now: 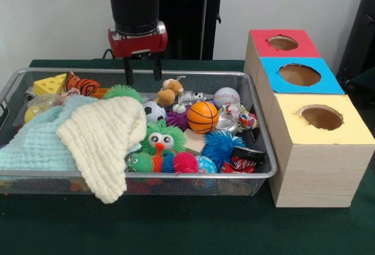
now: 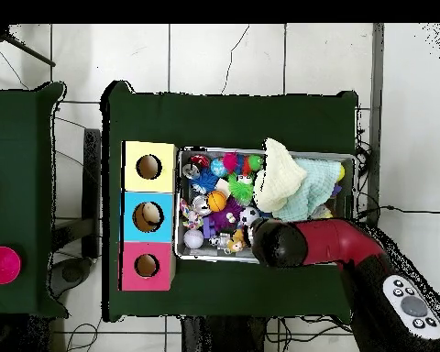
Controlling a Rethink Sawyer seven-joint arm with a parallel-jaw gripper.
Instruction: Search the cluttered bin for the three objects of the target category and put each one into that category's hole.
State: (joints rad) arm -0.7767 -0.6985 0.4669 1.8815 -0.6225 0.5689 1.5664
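Note:
The wire-mesh bin is full of toys and also shows in the overhead view. A brown monkey-like plush lies by the far wall; it shows overhead too. An orange striped plush lies at the far left. A third plush is not visible. My gripper hangs open and empty over the far rim, just left of the monkey. In the overhead view the arm hides it. The red-topped hole is in the farthest box, also seen overhead.
A cream cloth and a mint cloth cover the bin's left half. An orange basketball toy, a baseball, a soccer ball and spiky rubber balls fill the right half. Blue-topped and yellow-topped holes are nearer.

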